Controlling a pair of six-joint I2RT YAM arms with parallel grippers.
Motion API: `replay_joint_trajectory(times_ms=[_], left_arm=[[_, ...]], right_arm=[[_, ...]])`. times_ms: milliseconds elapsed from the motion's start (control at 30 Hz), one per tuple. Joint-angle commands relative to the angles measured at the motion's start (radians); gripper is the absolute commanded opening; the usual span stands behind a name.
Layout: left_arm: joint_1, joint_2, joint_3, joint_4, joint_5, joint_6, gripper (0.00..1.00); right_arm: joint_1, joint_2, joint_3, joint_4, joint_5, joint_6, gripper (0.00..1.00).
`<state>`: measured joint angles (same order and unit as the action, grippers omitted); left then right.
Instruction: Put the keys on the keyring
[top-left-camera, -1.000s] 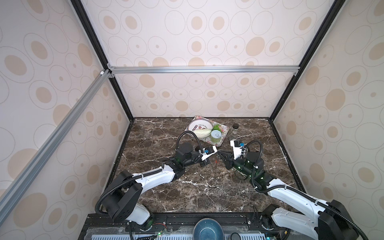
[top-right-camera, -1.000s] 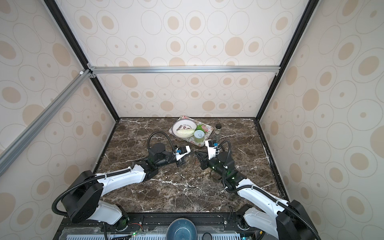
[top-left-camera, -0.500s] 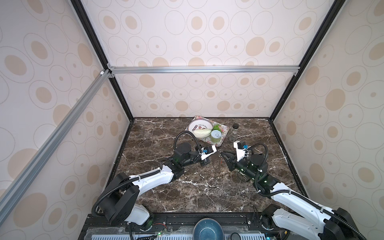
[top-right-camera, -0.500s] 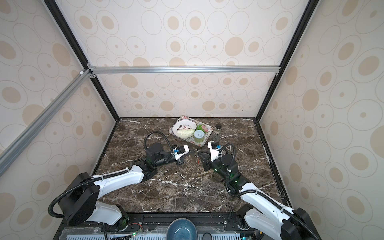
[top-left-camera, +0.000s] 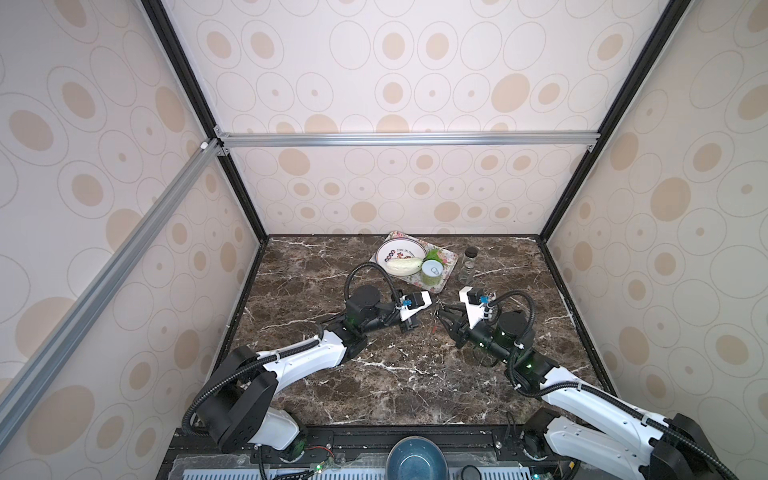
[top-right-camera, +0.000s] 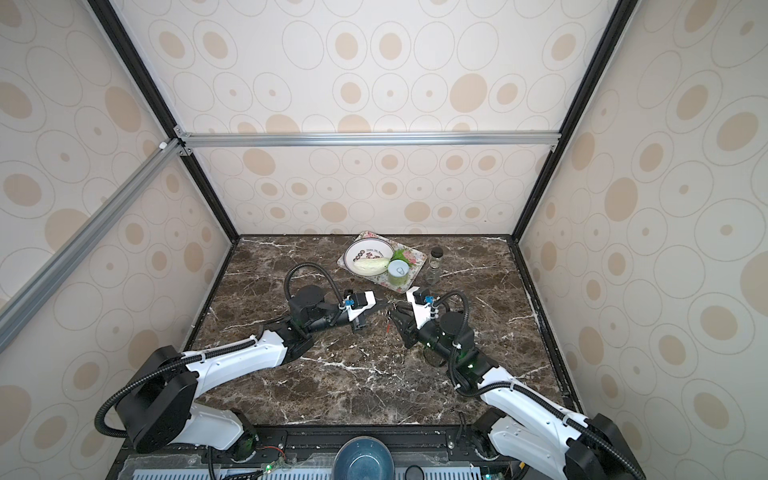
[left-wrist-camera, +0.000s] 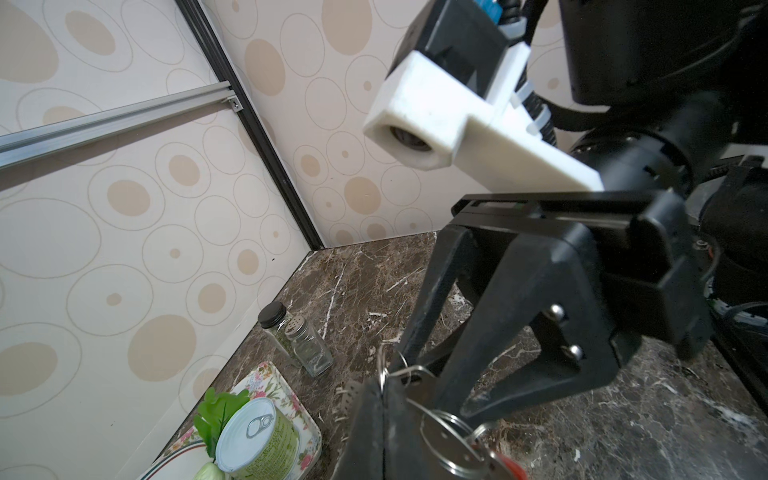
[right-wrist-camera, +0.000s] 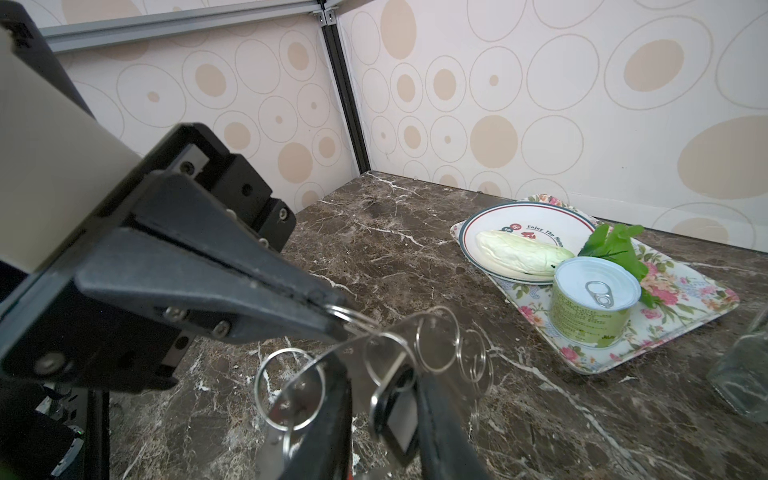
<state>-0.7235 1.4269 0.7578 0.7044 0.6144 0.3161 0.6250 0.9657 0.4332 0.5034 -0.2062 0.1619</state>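
The left gripper (right-wrist-camera: 334, 318) is closed on the flat grey metal keyring (left-wrist-camera: 351, 395), above the brown marble table (top-left-camera: 395, 374). The right gripper (right-wrist-camera: 376, 374) stands open around the small key with black tag (right-wrist-camera: 397, 411). The 2 keys hang on wire rings, the small key with red tag (left-wrist-camera: 513, 469) too.

1. Tray (top-left-camera: 448, 262) sits at the tabletop's (top-left-camera: 374, 374) 12 o'clock edge
2. Plate (top-left-camera: 397, 248) lies on the tray's 10 o'clock end, with a napa cabbage (top-left-camera: 403, 267) across it
3. Can (top-left-camera: 432, 275) stands on the tray at the plate's 4 o'clock, with a leafy sprig (top-left-camera: 434, 253) at the can's 12 o'clock
4. Spice jars (left-wrist-camera: 309, 345) stand on the table at the tray's 3 o'clock
5. Keyring (right-wrist-camera: 299, 399) is mid-table, with the left gripper (right-wrist-camera: 336, 320) at its 9 o'clock and the right gripper (left-wrist-camera: 430, 388) at its 3 o'clock
6. Bowl (top-left-camera: 413, 459) sits beyond the 6 o'clock edge
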Motion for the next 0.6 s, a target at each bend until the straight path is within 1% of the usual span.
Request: replay_joint_trajectory(times_ms=[0, 100, 133, 233, 400, 567], left_arm=[[0.010, -0.042, -0.002, 0.082, 0.060, -0.024, 0.00], [0.015, -0.051, -0.008, 0.091, 0.080, -0.032, 0.00], [0.016, -0.054, -0.012, 0.095, 0.086, -0.036, 0.00], [0.024, -0.060, -0.020, 0.110, 0.098, -0.046, 0.00], [0.036, -0.063, -0.028, 0.138, 0.121, -0.069, 0.00], [0.045, -0.068, -0.046, 0.183, 0.123, -0.093, 0.00]], right_arm=[[0.012, 0.018, 0.009, 0.036, 0.012, -0.040, 0.29], [0.016, 0.034, 0.009, 0.048, 0.014, -0.047, 0.29], [0.018, 0.038, 0.009, 0.051, 0.014, -0.049, 0.28], [0.021, 0.042, 0.006, 0.054, 0.016, -0.055, 0.16], [0.030, 0.043, 0.005, 0.055, 0.014, -0.064, 0.01], [0.037, 0.047, -0.002, 0.040, 0.008, -0.079, 0.00]])
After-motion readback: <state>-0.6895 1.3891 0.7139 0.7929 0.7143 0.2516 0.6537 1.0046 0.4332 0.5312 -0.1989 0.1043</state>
